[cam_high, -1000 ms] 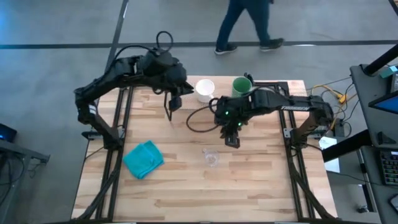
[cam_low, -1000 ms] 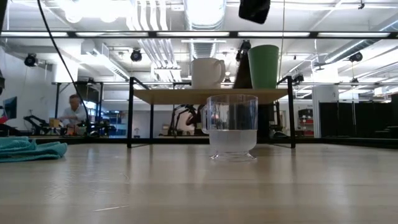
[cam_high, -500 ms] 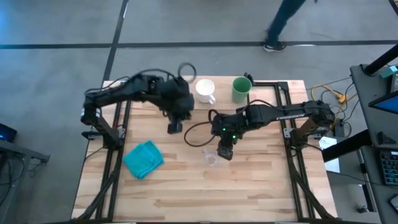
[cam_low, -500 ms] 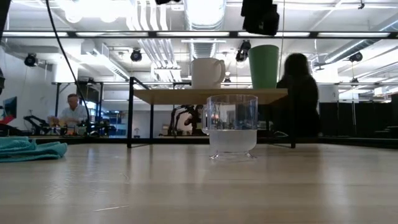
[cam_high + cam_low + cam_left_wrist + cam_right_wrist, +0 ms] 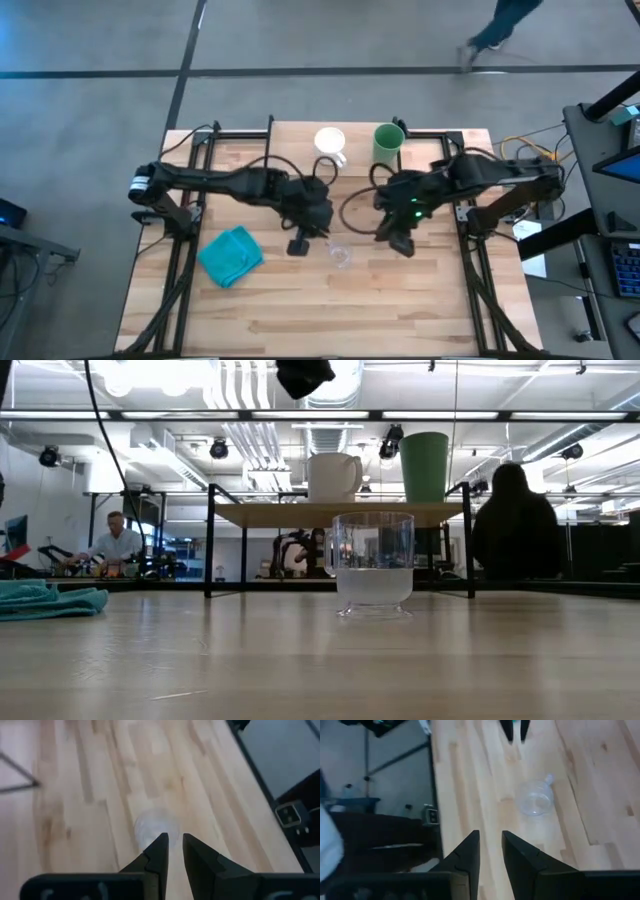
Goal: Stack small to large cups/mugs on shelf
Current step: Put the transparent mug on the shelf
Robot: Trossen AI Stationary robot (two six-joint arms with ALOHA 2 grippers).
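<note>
While both arms reached over the table, three vessels were counted: one white mug and one green cup stood on the shelf at 12 o'clock, and one clear glass cup stood on the table near centre. The left hand, at the glass's 9 o'clock, was narrowly parted and empty. The right hand, at its 3 o'clock, likewise gripped nothing. One teal cloth lay at 8 o'clock.
</note>
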